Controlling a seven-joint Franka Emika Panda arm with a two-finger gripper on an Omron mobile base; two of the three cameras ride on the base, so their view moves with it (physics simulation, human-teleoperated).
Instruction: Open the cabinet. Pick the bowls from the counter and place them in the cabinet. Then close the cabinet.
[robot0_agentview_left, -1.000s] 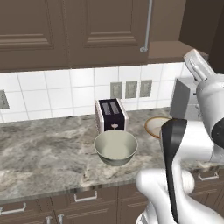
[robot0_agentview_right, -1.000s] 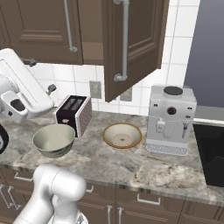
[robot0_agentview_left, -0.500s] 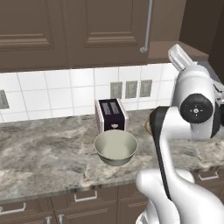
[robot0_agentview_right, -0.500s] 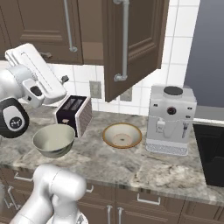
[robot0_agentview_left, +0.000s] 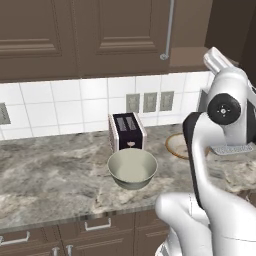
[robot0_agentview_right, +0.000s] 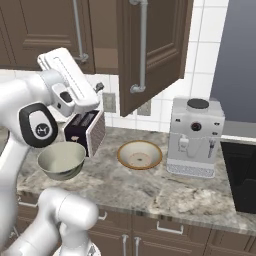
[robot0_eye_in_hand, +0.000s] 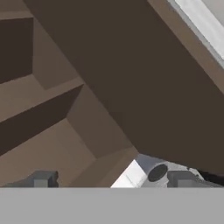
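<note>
- Cabinet mounted on the wall above the desk, its right door swung out toward the room, its left door shut
- Long silver bar handle hanging down the edge of the swung door
- Deep greyish-cream bowl sitting near the front edge of the desk, just in front of the dark toaster
- Shallower bowl with orange-yellow rim resting on the desk between the toaster and the white coffee machine, apart from both
- End effector raised up close to the brown cabinet woodwork, finger tips spread wide with nothing between them
- Pale piece with a dark round lid well beyond the finger tips, the top of the coffee machine
</note>
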